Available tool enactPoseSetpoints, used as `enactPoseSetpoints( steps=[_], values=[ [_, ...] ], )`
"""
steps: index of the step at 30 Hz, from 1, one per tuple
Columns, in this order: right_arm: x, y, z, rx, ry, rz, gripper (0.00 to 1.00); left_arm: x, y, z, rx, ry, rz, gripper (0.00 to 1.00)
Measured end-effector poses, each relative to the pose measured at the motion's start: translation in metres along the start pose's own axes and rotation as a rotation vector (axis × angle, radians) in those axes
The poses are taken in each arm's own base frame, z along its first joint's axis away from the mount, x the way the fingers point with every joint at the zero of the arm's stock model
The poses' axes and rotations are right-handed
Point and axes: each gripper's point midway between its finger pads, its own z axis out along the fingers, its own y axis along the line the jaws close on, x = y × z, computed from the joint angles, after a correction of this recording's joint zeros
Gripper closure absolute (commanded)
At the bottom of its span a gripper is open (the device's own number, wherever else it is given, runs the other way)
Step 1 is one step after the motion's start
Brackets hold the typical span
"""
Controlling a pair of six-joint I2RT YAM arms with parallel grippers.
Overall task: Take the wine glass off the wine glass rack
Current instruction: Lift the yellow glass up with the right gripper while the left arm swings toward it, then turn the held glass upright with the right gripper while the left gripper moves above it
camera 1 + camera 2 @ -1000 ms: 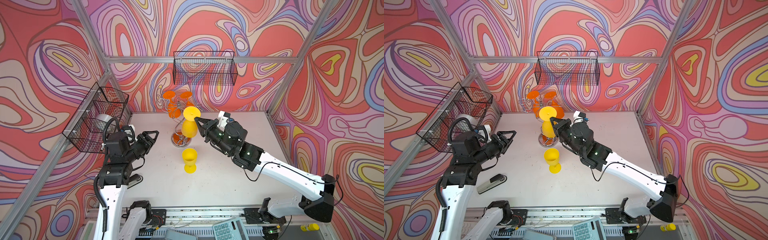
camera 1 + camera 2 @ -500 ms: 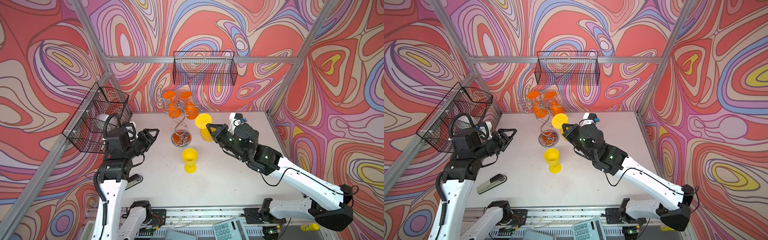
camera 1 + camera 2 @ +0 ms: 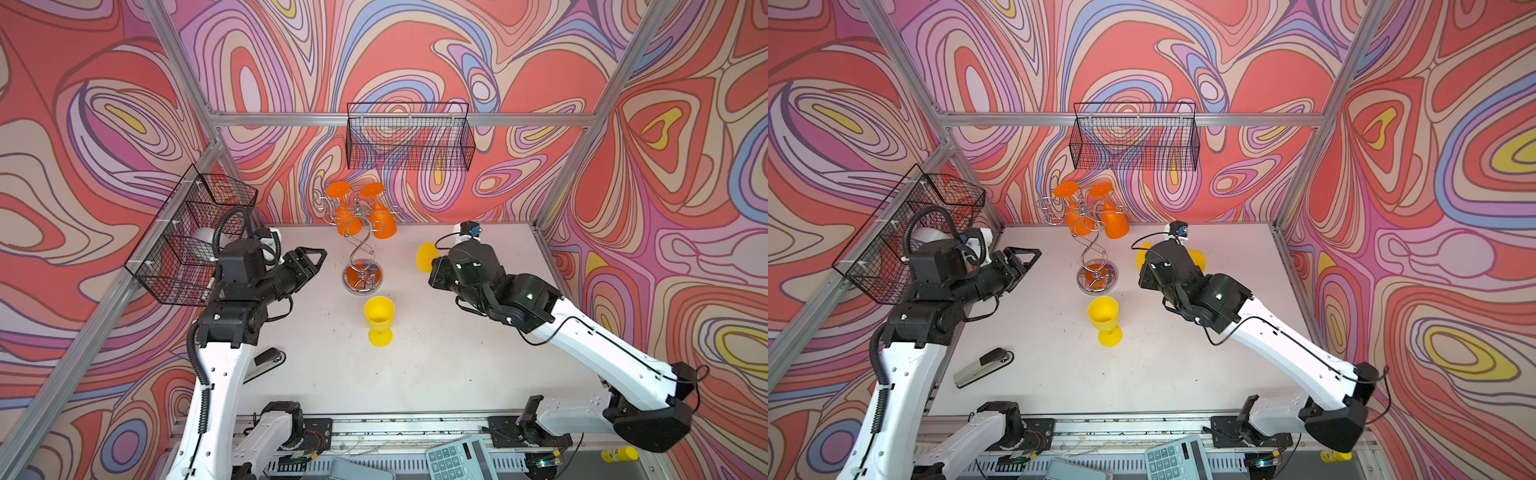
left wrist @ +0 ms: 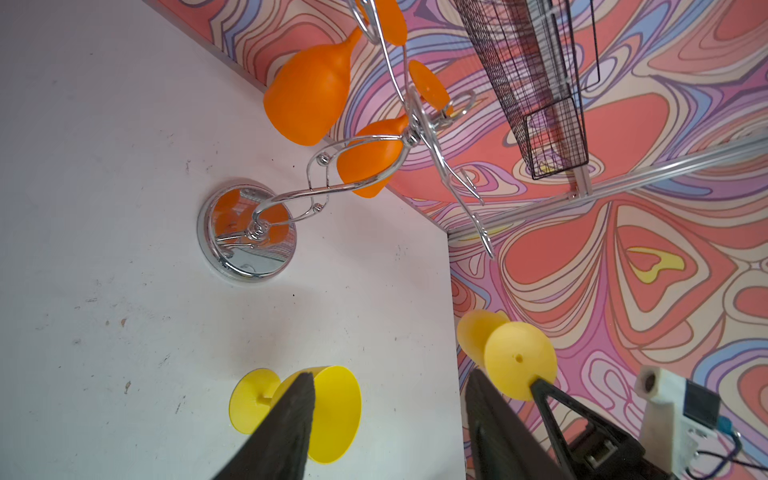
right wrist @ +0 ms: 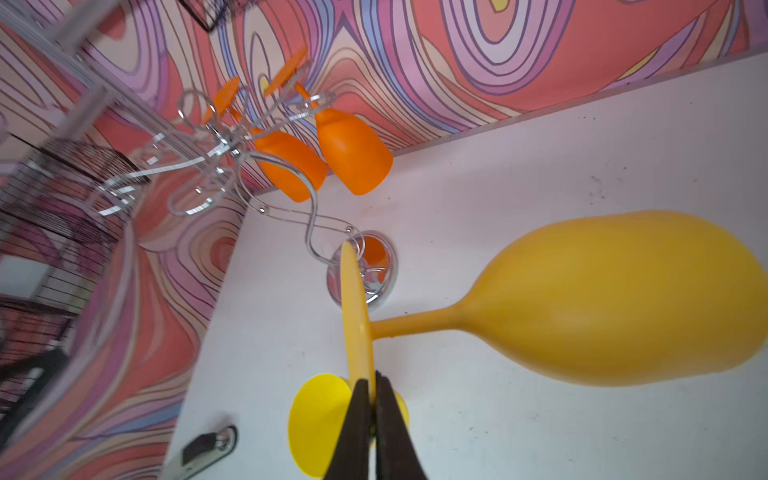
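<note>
The chrome wine glass rack (image 3: pixel 360 249) stands at the back middle of the table, with two orange glasses (image 3: pixel 348 220) (image 3: pixel 383 222) hanging from its arms. My right gripper (image 3: pixel 433 265) is right of the rack, shut on the rim of the foot of a yellow wine glass (image 5: pixel 615 307). The glass lies sideways in the air, clear of the rack. Its foot (image 3: pixel 424 257) faces the rack. A second yellow glass (image 3: pixel 379 318) stands upright in front of the rack base (image 4: pixel 249 230). My left gripper (image 4: pixel 390 374) is open and empty, left of the rack.
One black wire basket (image 3: pixel 409 137) hangs on the back wall and another (image 3: pixel 195 232) on the left wall, by my left arm. A stapler (image 3: pixel 266 361) lies at the front left of the table. A calculator (image 3: pixel 461 461) sits below the front rail.
My right gripper has carried the yellow wine glass from the rack out to the right and tipped it onto its side. My left arm has barely moved.
</note>
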Motion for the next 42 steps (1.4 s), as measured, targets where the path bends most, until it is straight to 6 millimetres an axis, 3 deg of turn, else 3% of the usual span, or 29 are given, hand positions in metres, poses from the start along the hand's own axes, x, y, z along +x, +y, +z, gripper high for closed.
enactPoseSetpoints(
  steps=[5, 8, 11, 18, 24, 34, 42],
  values=[
    [0.047, -0.037, 0.057, 0.281, 0.132, -0.335, 1.00, 0.002, -0.033, 0.013, 0.011, 0.055, 0.124, 0.40],
    [0.067, -0.065, 0.075, 0.432, 0.190, -0.522, 1.00, 0.000, -0.051, 0.016, 0.018, 0.068, 0.193, 0.40],
    [0.069, -0.079, 0.075, 0.493, 0.194, -0.629, 1.00, -0.002, -0.065, 0.017, 0.020, 0.069, 0.248, 0.40],
    [0.052, -0.089, 0.066, 0.572, 0.153, -0.757, 1.00, 0.006, -0.099, 0.030, 0.016, 0.113, 0.394, 0.40],
    [0.067, -0.103, 0.075, 0.643, 0.216, -0.888, 1.00, 0.019, -0.116, 0.046, -0.016, 0.154, 0.516, 0.40],
    [0.085, -0.131, 0.075, 0.744, 0.289, -1.089, 1.00, 0.027, -0.126, 0.058, -0.059, 0.203, 0.657, 0.36],
    [0.094, -0.128, 0.080, 0.837, 0.242, -1.292, 1.00, 0.058, -0.124, 0.079, -0.085, 0.307, 0.718, 0.35]
  ],
)
